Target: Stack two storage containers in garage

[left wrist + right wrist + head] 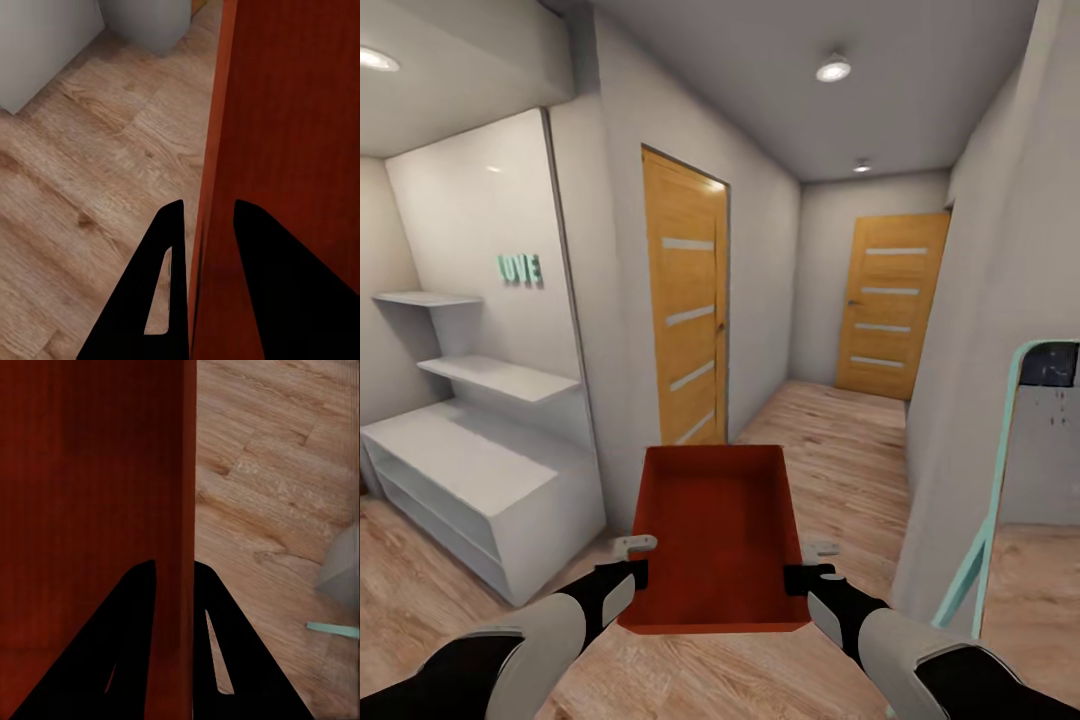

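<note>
Left gripper [630,562] pinches the left wall of a storage container [720,530], and the right gripper [810,565] pinches the right wall, so the orange-red bin hangs between the two arms in front of the robot, above the wood plank floor [840,450]. In the left wrist view the left gripper [201,247] has one black finger on each side of the container wall [285,150], the wall filling the gap between them. In the right wrist view the right gripper [174,592] straddles the opposite wall [90,472] in the same way, one finger inside the bin and one outside.

The container is open-topped and empty, its far end pointing down a narrow hallway. Ahead on the left stands a wooden door [685,300] with pale horizontal strips, and a second matching door [890,305] closes the hallway's far end. To the robot's left sits a white shelving unit [470,470] with two wall shelves above it and mint-coloured letters [520,268] on the white panel. At the right edge leans a mint-framed mirror [1010,470]. Two round ceiling lights [834,68] glow over the hallway.
</note>
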Controlling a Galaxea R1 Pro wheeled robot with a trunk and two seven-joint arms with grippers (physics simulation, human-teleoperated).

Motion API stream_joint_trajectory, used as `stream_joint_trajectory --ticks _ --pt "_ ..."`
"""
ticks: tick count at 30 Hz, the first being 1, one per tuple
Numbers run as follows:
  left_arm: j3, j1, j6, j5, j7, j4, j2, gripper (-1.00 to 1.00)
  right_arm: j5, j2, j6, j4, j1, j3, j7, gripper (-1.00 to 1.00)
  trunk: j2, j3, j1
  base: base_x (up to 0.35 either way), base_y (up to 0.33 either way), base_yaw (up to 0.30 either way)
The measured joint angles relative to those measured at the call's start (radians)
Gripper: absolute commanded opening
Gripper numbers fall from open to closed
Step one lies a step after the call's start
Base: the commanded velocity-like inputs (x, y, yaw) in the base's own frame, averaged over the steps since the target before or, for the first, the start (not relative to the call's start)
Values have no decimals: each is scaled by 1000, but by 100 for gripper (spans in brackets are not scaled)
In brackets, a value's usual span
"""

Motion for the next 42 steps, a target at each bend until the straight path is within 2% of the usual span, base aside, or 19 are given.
stream_joint_trajectory --ticks 6,36,42 --pt "0 0 0 0 0 0 0 -100 0 0 0 0 0 0 0 -100 0 0 0 185 0 -60" --pt "0 0 -1 0 -2 0 2 -100 1 2 -1 0 0 0 -2 -100 0 0 -1 319 0 -1" --pt "0 0 0 0 -5 0 4 -100 2 4 0 0 0 -1 -5 -100 0 0 -1 321 0 -148"
